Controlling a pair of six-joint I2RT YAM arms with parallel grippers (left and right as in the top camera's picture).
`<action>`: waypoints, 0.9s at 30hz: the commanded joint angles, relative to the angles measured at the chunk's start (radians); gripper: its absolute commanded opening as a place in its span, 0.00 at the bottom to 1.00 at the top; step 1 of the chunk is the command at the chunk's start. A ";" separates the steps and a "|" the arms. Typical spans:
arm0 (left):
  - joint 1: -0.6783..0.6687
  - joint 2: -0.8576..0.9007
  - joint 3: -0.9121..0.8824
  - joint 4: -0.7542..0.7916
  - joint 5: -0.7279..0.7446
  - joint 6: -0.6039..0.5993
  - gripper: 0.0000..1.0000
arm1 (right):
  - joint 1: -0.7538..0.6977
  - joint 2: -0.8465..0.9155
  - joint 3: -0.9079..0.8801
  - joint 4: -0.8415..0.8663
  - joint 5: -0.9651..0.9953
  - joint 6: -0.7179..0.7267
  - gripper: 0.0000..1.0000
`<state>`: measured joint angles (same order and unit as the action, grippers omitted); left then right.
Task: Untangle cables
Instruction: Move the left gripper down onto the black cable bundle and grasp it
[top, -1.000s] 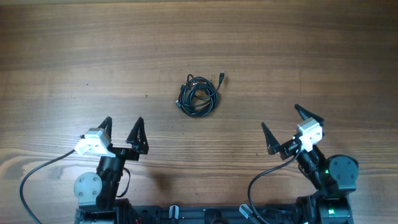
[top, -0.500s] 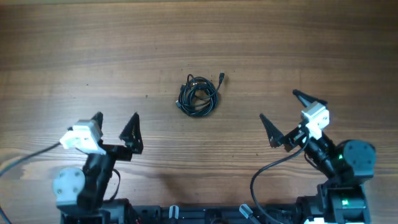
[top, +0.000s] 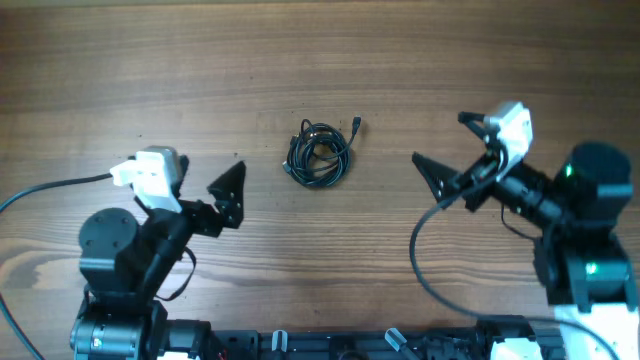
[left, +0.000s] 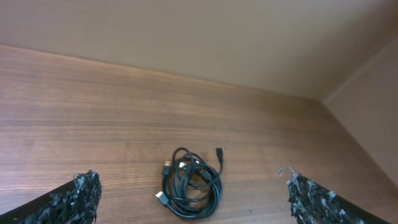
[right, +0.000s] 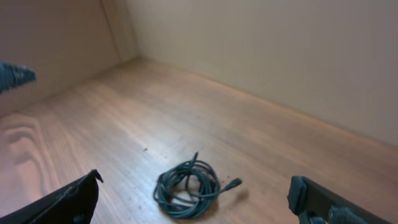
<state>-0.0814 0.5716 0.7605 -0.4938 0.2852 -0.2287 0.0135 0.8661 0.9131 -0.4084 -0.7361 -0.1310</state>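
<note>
I'm seeing both fingers of the left gripper (top: 198, 178) from overhead, one sitting partly hidden under the white wrist camera (top: 150, 168); the left wrist view is cutting both fingers off at the bottom edge, showing just their rough black fingertips (left: 79, 198) at the two lower corners, spread wide and gripping nothing; the right gripper (top: 438, 137) is likewise gaping, its two dark fingers pointing toward the table's middle, and the right wrist view is cropping those fingers (right: 69, 202) at its lower corners; the arm bases (top: 120, 300) are running off the bottom of the overhead frame; inside the bundle I'm struggling to tell how many cords there are or how they're crossing, the strands overlapping too tightly; the cables (top: 320, 155) are lying as one small, roughly round black coil on the wooden tabletop (top: 320, 50), about midway between the two grippers and a little farther out from the bases, touching neither gripper; several loops are stacking on one another; one tail is sticking out of the coil at its upper right in the overhead view, ending in a small plug (top: 356, 124) resting on the wood; the left wrist view is showing paler connector ends (left: 165, 168) tucked against the coil's left side; in the right wrist view the coil is looking dark greenish-grey, with the plug trailing off to its right
</note>
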 joint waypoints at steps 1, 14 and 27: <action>-0.136 0.015 0.025 0.006 -0.186 0.017 1.00 | -0.002 0.113 0.136 -0.083 -0.036 0.000 1.00; -0.352 0.441 0.341 -0.061 -0.242 0.065 1.00 | -0.002 0.289 0.273 -0.204 -0.050 0.000 1.00; -0.342 0.712 0.422 -0.093 -0.005 0.065 1.00 | -0.002 0.297 0.272 -0.278 0.051 0.030 1.00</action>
<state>-0.4301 1.2758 1.1648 -0.6353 0.2474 -0.1837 0.0135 1.1549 1.1572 -0.6853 -0.7467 -0.1318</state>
